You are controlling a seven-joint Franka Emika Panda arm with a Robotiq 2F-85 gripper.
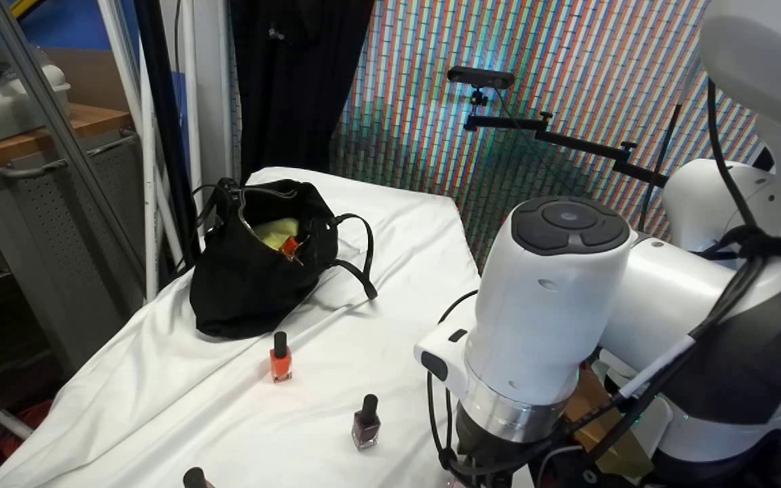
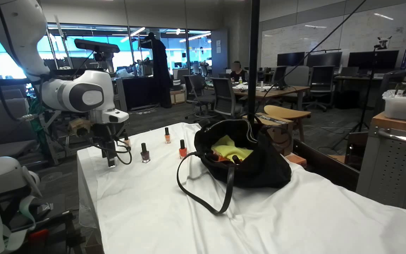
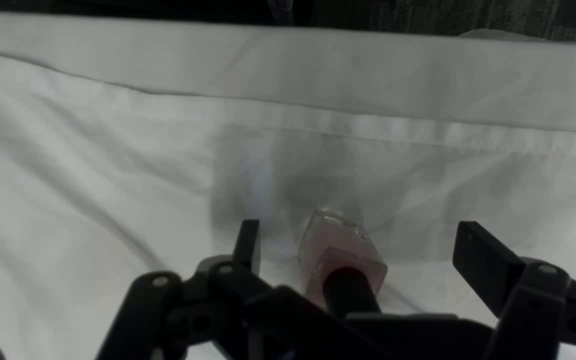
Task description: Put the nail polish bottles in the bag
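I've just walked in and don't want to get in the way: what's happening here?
A white robot arm has its open tool lined up on a black-capped pink glass nail polish bottle, not yet gripped, probably to bag it. The slouchy black fabric bag, yellow-green inside, sits open on the white cloth, with something orange in it. A square orange-red glass bottle and a square dark purple one also stand there.
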